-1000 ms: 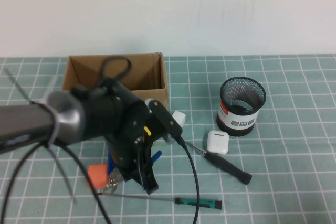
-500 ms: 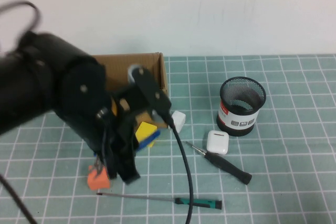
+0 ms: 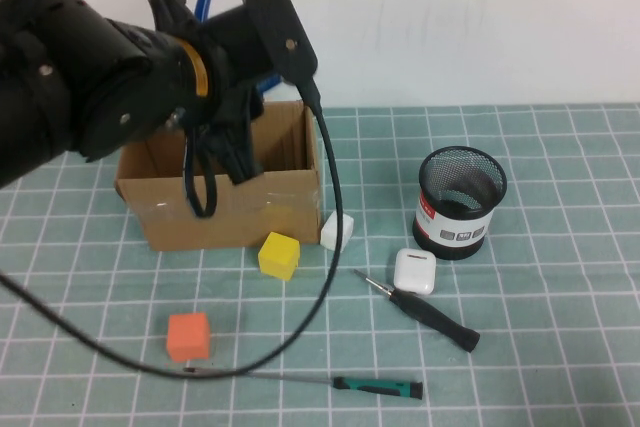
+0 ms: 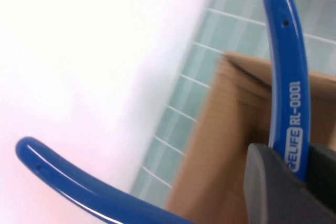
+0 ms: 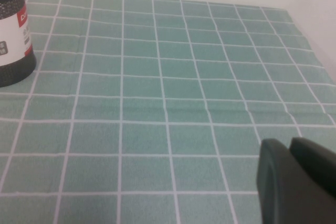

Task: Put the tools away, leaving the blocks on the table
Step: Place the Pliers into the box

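Bench (image 3: 560,347) carries a teal mat with a white grid against a plain white wall; on it sit a cardboard box (image 3: 225,209), a black mesh cup (image 3: 460,202), a white earbud case (image 3: 414,271), orange block (image 3: 188,336), yellow block (image 3: 279,255), white block (image 3: 337,231), the black-handled screwdriver (image 3: 430,314) and the green-handled screwdriver (image 3: 330,381). Left gripper (image 4: 286,174) is raised above the box, clamped narrowly on the blue-handled pliers (image 4: 287,72), handles splayed. Right gripper (image 5: 294,182) is held above bare mat at the front right, well away from the cup, fingers closed on nothing
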Controlling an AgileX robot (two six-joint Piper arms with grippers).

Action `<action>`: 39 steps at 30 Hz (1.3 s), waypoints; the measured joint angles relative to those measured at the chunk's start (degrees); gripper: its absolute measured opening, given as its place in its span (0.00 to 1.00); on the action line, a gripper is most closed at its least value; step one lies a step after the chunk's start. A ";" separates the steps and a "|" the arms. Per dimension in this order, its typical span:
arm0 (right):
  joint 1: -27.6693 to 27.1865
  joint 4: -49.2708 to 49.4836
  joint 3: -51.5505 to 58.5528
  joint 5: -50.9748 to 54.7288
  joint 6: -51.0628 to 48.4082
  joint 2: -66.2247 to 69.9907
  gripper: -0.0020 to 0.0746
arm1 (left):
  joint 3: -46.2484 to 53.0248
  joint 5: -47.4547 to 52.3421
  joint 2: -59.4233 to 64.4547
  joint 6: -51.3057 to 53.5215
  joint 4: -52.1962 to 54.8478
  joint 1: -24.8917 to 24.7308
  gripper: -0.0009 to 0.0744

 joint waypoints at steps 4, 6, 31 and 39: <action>0.00 0.00 0.00 0.00 0.00 0.00 0.01 | 0.00 -5.46 3.80 0.00 0.97 3.25 0.12; 0.00 0.00 0.00 0.00 0.00 0.00 0.01 | 0.00 -6.30 5.90 0.00 1.07 4.42 0.12; 0.00 0.00 0.00 0.00 0.00 0.00 0.01 | 1.42 -15.28 14.02 -5.24 3.48 9.15 0.12; 0.00 0.00 0.00 0.00 0.00 0.00 0.01 | 2.34 -18.66 14.49 -5.96 3.48 9.24 0.12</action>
